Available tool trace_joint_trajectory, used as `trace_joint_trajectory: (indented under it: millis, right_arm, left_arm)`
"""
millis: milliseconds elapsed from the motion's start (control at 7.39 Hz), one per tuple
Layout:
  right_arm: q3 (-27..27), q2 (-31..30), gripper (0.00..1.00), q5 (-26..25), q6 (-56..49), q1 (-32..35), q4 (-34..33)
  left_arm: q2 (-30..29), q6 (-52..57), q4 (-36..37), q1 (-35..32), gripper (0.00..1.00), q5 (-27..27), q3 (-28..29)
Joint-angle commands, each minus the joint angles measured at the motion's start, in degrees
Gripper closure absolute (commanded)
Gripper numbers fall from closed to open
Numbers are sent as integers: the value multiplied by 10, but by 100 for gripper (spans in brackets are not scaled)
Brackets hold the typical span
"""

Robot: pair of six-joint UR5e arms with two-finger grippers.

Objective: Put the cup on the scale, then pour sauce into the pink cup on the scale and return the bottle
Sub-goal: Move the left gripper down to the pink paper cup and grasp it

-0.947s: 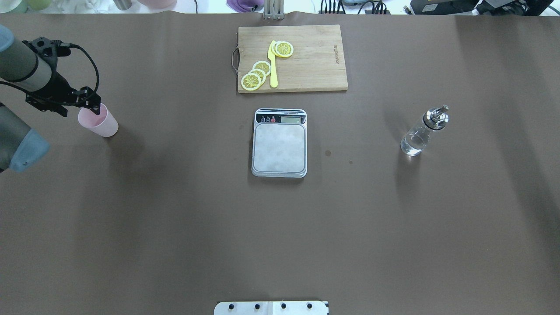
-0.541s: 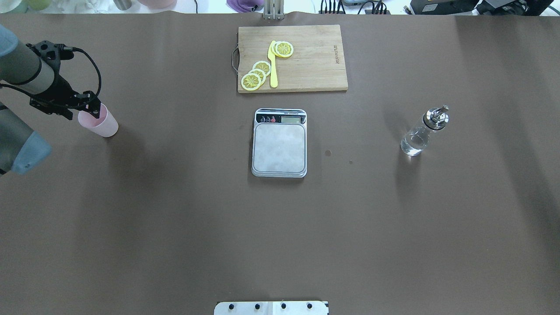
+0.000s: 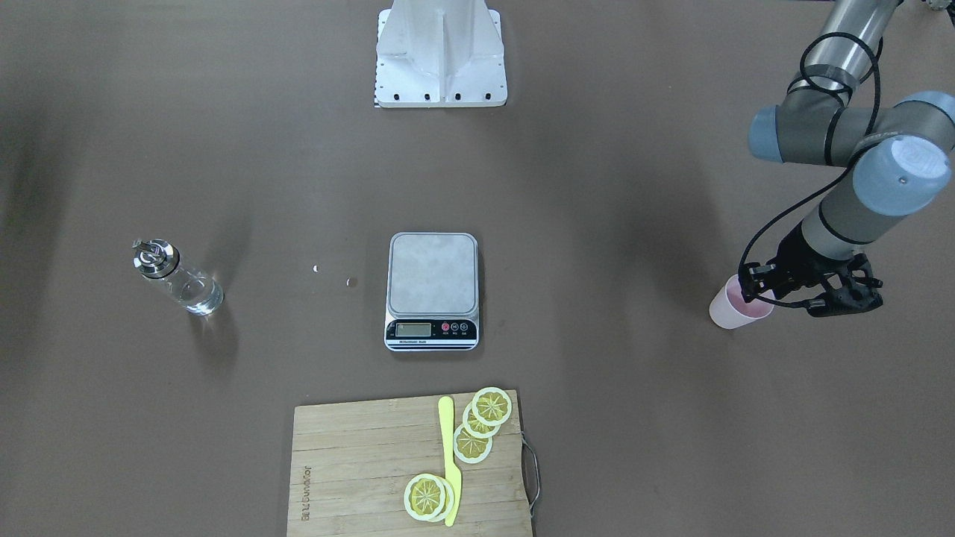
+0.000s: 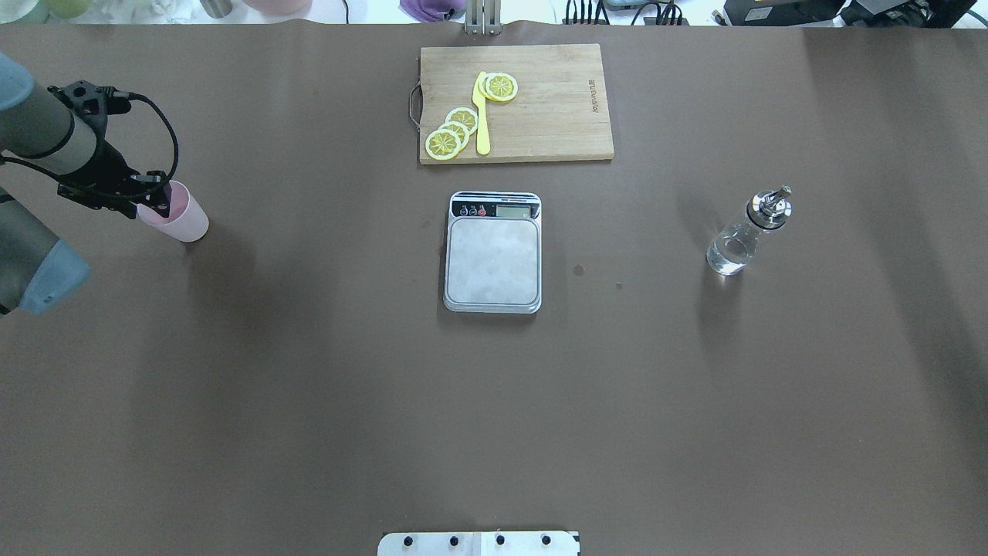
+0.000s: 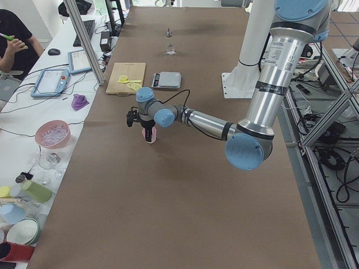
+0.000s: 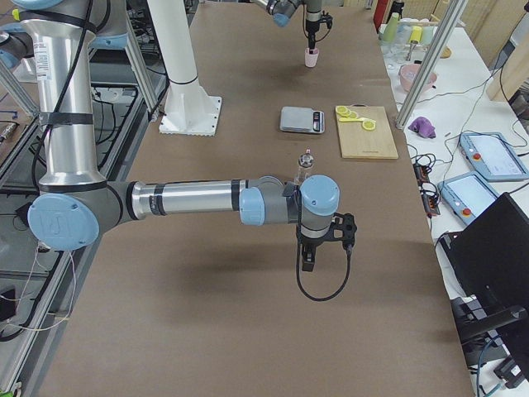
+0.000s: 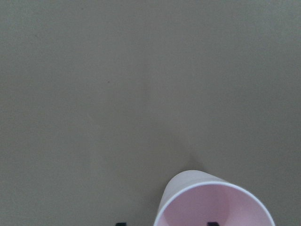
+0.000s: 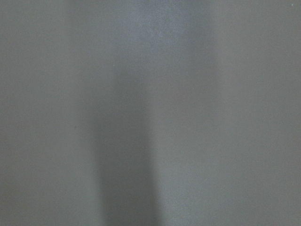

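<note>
The pale pink cup (image 4: 187,222) stands upright on the brown table at the far left, well apart from the scale (image 4: 492,259) in the middle. My left gripper (image 4: 156,199) is open at the cup's rim. In the left wrist view one fingertip (image 7: 120,224) is outside the cup (image 7: 214,207) and the other inside it, so they straddle its wall. The clear glass bottle (image 4: 739,238) with its metal cap stands alone at the right. My right gripper (image 6: 307,258) shows in the exterior right view, above bare table near the bottle (image 6: 306,165); I cannot tell its state.
A wooden cutting board (image 4: 540,108) with lemon slices (image 4: 451,133) and a yellow knife (image 4: 482,116) lies beyond the scale. The robot's white base (image 3: 440,52) is at the near edge. Bowls and cups stand on a side bench (image 5: 50,134) off the table's far edge.
My left gripper has shifted slightly left and down onto the cup's rim. The cup, the scale and the bottle have not moved.
</note>
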Motion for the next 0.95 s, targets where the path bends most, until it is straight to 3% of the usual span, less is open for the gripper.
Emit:
trace_joint_trajectory:
  millis: [0,135,271,406,541,812]
  right_arm:
    - [0,-1,0,-1,0,0,0]
    - [0,-1,0,-3,0,0,0]
    - [1,0,0,-2,0,0,0]
    - [1,0,0,-2,0,0,0]
    - [1,1,0,-3,0,0,0]
    - [1,1,0,-3,0,0,0]
  left_arm:
    - [0,-3,-1,1,87,-1,8]
    - [0,-1,-1,1,100,-2,6]
    - [-2,-1,5,1,100,-15,0]
    - [-6,-4,12,-7,100,-67,-6]
    - [-7,-5,13,-33,100,-76,-11]
    - [-30,-6,93,-36,100,-79,-53]
